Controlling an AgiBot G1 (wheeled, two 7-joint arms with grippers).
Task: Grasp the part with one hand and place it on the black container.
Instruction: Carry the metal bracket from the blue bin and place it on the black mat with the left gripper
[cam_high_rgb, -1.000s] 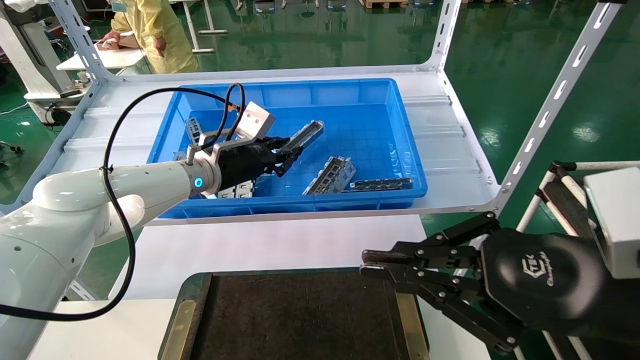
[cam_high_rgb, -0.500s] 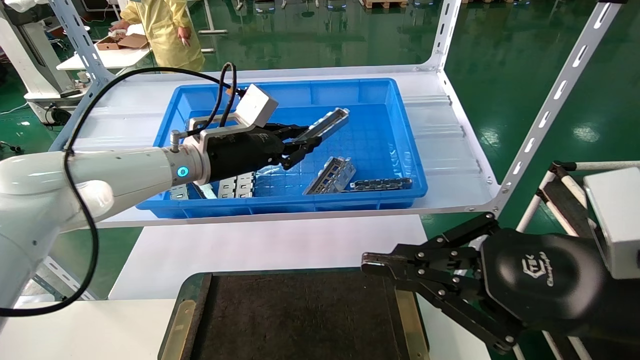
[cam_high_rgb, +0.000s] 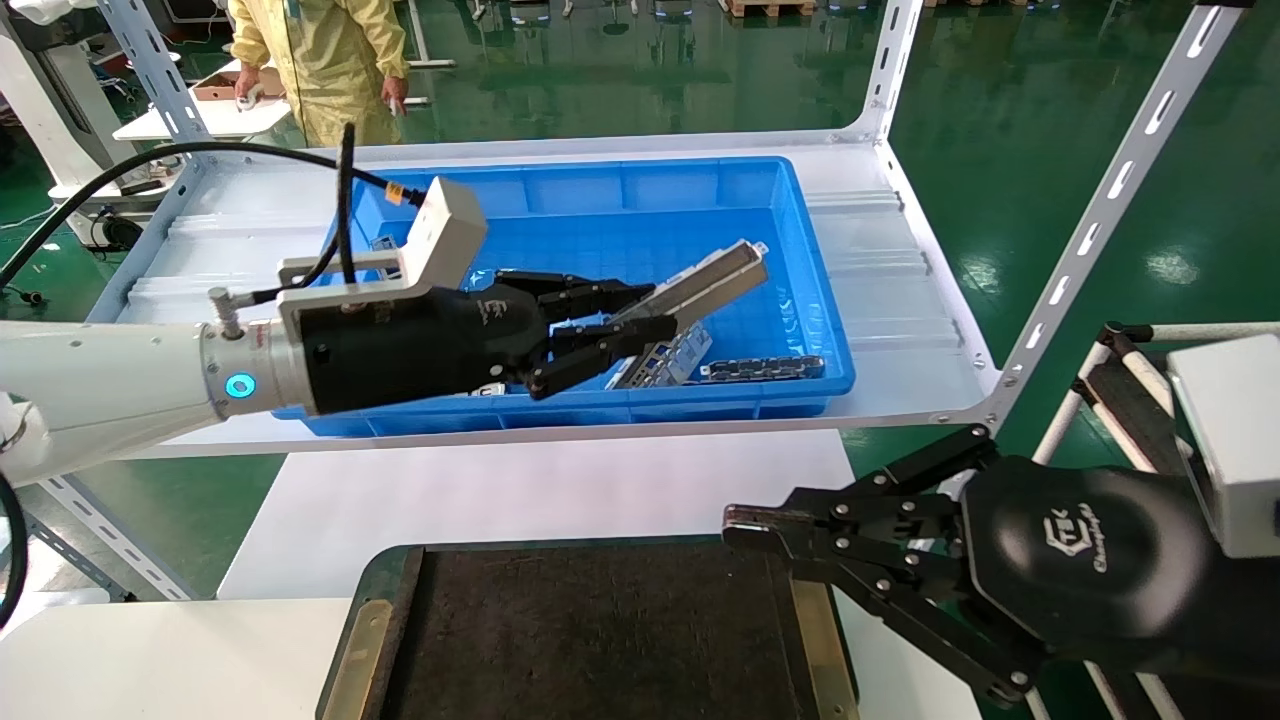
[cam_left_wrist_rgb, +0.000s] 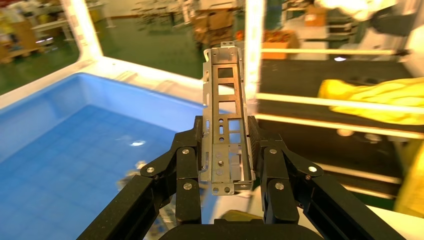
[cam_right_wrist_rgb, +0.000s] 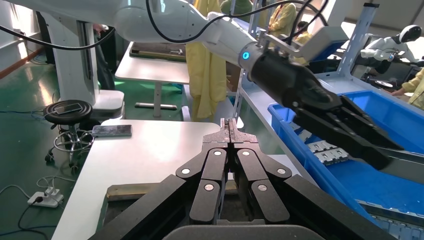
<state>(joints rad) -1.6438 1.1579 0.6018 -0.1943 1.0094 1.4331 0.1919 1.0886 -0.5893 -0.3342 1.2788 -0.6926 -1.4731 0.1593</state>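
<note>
Holding the part (cam_high_rgb: 705, 283) lengthwise, your left claw (cam_high_rgb: 640, 320) has it clamped between both sets of fingers, and the wrist view shows the trough (cam_left_wrist_rgb: 226, 125) seated between the pads with its cutouts facing the camera and its free end sticking well out past the fingertips. You can see it hanging in the air above the blue bin (cam_high_rgb: 800, 290), clear of the bin floor, its long axis running up and away to the robot's right. The wider cage (cam_high_rgb: 670, 352) and the dark strip (cam_high_rgb: 762, 368) lie loose in the bin below it.

What your next move turns on is this: the black container (cam_high_rgb: 600, 640) sits nearer the robot than the bin and lower, on the white counter (cam_high_rgb: 520, 490), so the part has to come back toward the body and down. I judge you should carry it over the bin's near wall first, then turn the long axis to lie along the mat.

Your right claw (cam_high_rgb: 740, 528) is parked at the container's right edge, fingertips pressed together and holding nothing; mind it when you lower the part.
</note>
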